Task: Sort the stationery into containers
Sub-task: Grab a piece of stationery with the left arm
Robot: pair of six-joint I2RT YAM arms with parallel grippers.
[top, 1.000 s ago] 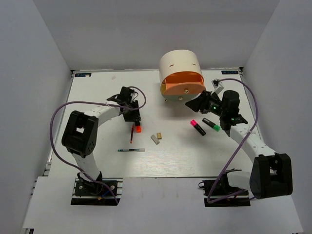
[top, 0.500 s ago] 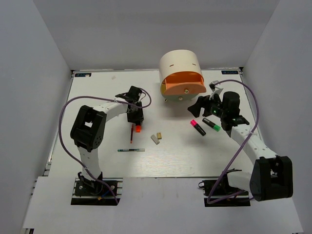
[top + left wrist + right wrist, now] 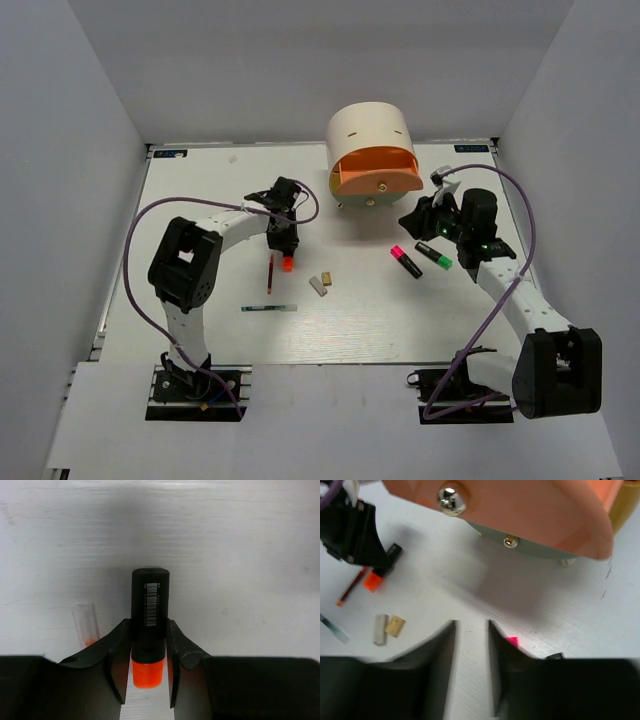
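**Sorting task, early stage, ordered from the arm bases outward.** Nearest the bases, the green-white pen point(image 3: 269, 308) lies alone on the table point(image 3: 360, 330). Beyond it sit the white eraser point(image 3: 318, 286) and the tan eraser point(image 3: 327, 278), close together, with the brown pencil point(image 3: 270, 272) to their left. Just past the pencil, the left gripper point(image 3: 149, 627) has its jaws closed narrowly on the black barrel of the orange-capped highlighter point(image 3: 150, 597), one finger against each side. The highlighter appears to rest on the table, cap toward the bases.

On the right, the pink-capped highlighter point(image 3: 405, 261) and the green-capped highlighter point(image 3: 434, 256) lie near each other, not touching. The right gripper point(image 3: 471, 630) hovers just beyond them, jaws partly parted and empty, facing the orange drawer point(image 3: 520, 515) and its round knob point(image 3: 449, 498). Farthest stands the cream organizer point(image 3: 365, 125), the drawer projecting from its front.

Judged progress: little is done. Every visible item lies outside the containers, and the drawer's inside is not shown. One highlighter is gripped for transfer, and six items are left.
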